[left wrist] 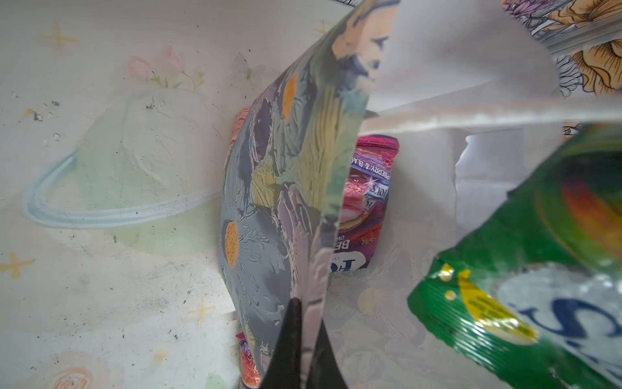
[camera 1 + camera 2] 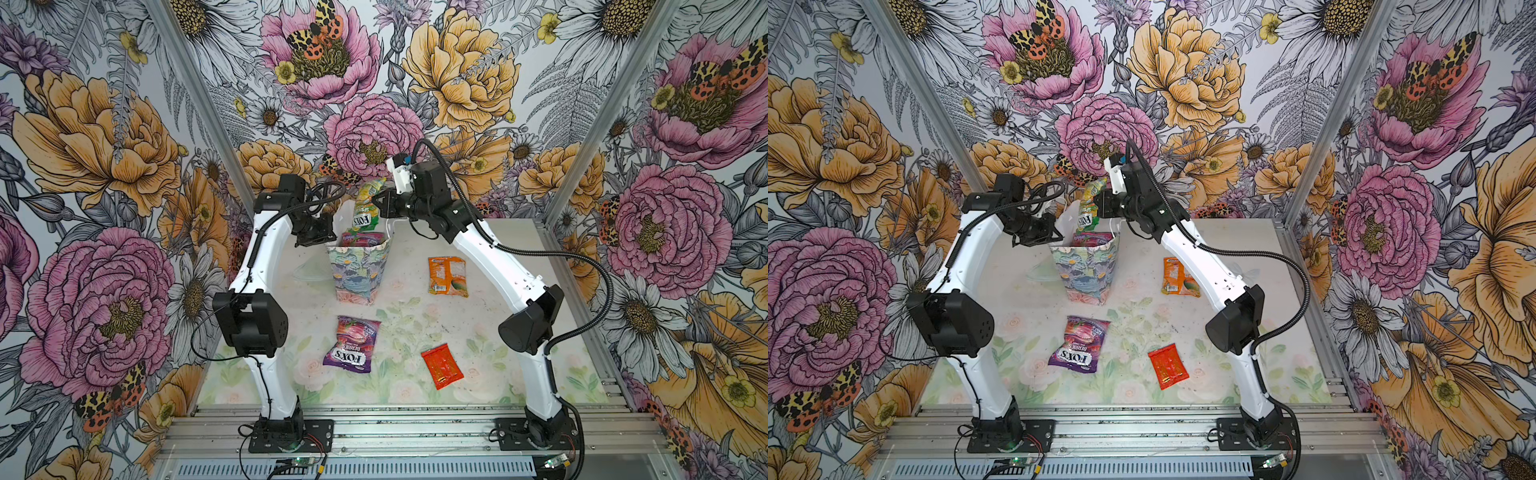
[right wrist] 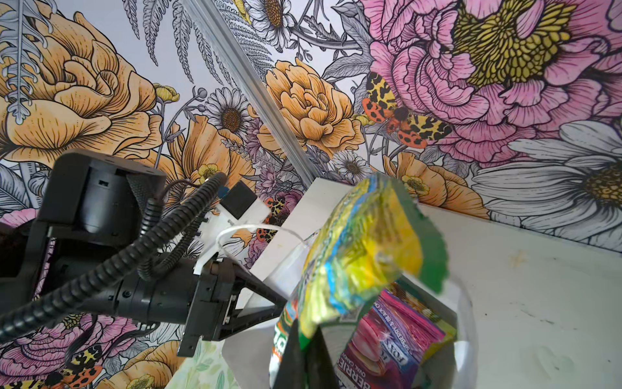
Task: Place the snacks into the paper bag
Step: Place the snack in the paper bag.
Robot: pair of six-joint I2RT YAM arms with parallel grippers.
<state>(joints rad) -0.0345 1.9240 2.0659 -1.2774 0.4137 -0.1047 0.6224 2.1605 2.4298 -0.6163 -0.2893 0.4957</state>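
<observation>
- At the far middle of the table point(image 2: 457, 332), the paper bag point(image 2: 356, 272) stands upright with its mouth open. Its outside carries a pastel print of painted flowers in blue, green and pink. Its inside is white, and a thin white cord handle point(image 3: 255, 227) loops above the rim.
- Left gripper point(image 2: 332, 237): jaws pressed together on the bag's left wall at the rim. In the left wrist view, one dark finger point(image 1: 292, 340) lies against the printed outside.
- Right gripper point(image 2: 377, 202): jaws pinching the green FOX'S packet point(image 2: 362, 210), which hangs over the bag's mouth with its lower end about level with the rim. The packet is glossy and crinkled, green with yellow, and its logo reads upside down in both top views.
- Purple packet in the bag point(image 2: 360, 240): stands inside, its top edge showing at the mouth.
- Purple FOX'S Berries packet point(image 2: 351, 344): lies flat on the table in front of the bag, apart from it.
- Orange packet point(image 2: 447, 276): lies flat to the right of the bag, beside the right arm.
- Small red packet point(image 2: 441, 365): lies flat and askew near the front right.
</observation>
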